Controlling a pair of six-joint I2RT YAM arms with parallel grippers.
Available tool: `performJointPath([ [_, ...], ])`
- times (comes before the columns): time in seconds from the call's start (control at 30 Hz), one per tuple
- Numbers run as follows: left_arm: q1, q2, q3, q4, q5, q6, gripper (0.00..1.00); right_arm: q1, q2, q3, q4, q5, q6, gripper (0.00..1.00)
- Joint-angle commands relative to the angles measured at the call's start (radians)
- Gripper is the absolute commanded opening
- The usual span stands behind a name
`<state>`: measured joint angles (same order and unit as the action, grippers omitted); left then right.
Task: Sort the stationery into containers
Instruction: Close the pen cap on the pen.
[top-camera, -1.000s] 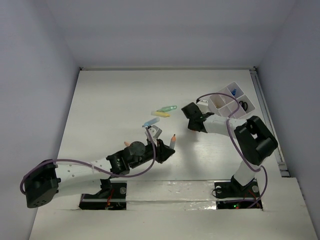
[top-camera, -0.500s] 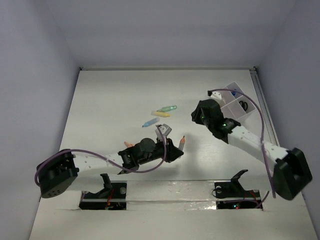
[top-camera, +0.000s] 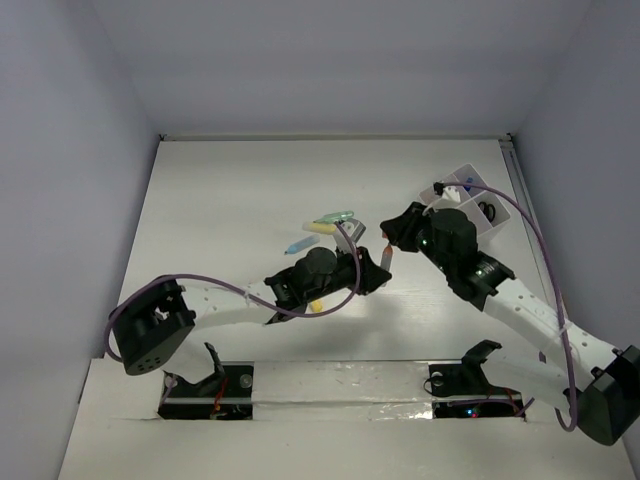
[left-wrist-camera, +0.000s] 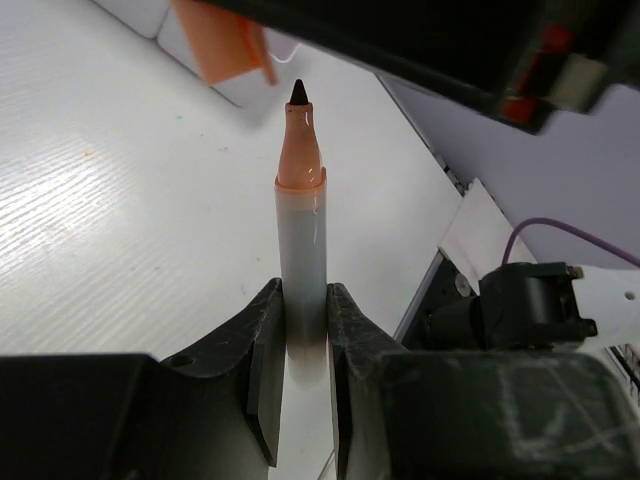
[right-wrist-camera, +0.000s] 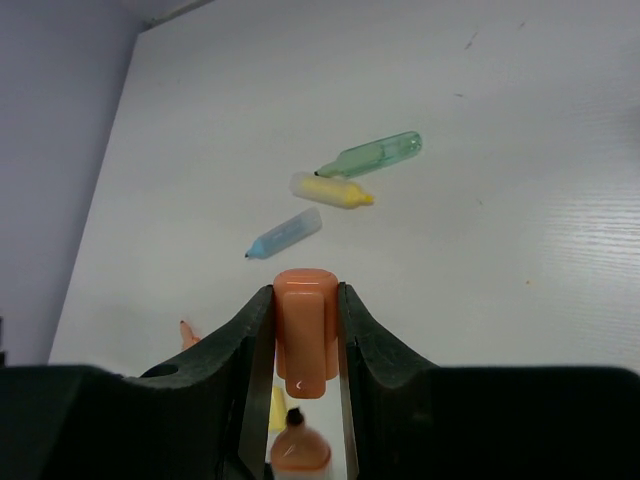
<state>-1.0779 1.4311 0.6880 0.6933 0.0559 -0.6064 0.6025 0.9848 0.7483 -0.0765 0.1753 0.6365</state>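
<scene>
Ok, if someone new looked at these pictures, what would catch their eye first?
The grippers facing each other mid-table: the left gripper clamps an uncapped orange-tipped pen, and the right gripper holds an orange cap just off the tip. Beyond them a green marker, yellow marker and blue marker lie loose; the divided tray sits far right.

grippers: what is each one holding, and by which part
The left gripper pinches an uncapped marker by the rear of its grey barrel, tip outward. The right gripper pinches the orange cap by its sides.
</scene>
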Motion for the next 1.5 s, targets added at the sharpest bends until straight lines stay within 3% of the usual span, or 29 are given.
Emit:
performJointPath([
  [0.0,0.01,0.014,0.051,0.041,0.016,-0.007,0.0,0.003,-0.046,-0.009,0.06,-0.034,0.003,0.03],
  [1.0,0.029,0.005,0.053,0.041,-0.031,-0.001,0.0,0.013,-0.074,-0.049,0.066,-0.036,0.006,0.04],
  [1.47,0.047,0.005,0.134,0.019,-0.047,0.013,0.0,0.091,-0.086,-0.101,0.124,0.019,0.02,0.03],
])
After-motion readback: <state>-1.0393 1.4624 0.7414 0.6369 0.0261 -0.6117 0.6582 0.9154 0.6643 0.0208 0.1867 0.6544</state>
